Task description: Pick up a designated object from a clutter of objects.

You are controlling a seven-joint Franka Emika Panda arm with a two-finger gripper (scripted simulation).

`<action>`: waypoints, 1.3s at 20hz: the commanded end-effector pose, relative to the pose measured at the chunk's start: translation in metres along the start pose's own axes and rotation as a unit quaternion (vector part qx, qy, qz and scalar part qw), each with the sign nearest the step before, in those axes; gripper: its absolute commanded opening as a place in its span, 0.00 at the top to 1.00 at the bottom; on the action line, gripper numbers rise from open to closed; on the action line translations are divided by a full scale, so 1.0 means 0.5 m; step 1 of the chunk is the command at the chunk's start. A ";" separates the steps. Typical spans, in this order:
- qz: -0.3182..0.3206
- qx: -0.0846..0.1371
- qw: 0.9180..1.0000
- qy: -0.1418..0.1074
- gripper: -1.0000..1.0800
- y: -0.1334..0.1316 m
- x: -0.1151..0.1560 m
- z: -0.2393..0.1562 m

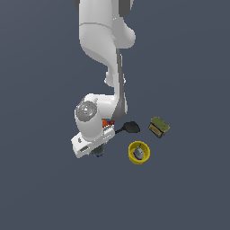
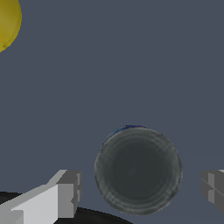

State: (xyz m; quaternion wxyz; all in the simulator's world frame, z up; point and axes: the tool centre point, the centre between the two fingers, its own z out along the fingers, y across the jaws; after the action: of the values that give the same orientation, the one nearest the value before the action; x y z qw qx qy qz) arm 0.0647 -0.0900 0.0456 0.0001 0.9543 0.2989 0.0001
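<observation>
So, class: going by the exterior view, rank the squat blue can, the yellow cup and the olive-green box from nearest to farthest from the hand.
1. Squat blue can: directly beneath the hand.
2. Yellow cup: toward the exterior view's right.
3. Olive-green box: farther right again.

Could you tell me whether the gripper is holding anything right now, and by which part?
Nothing is held: the open gripper straddles the squat can, its fingers apart from its sides.

Flat even render light, no cast shadows, no glare; coarse, slightly soft.
</observation>
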 end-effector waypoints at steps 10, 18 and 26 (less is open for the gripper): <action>-0.001 0.000 1.000 0.000 1.00 0.001 0.000 0.064; -0.001 0.000 1.000 0.000 1.00 0.001 0.000 0.064; -0.002 -0.003 1.000 0.003 1.00 0.008 0.000 0.036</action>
State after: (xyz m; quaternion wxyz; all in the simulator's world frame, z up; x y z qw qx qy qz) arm 0.0721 -0.0881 0.0296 0.0030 0.9529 0.3032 0.0096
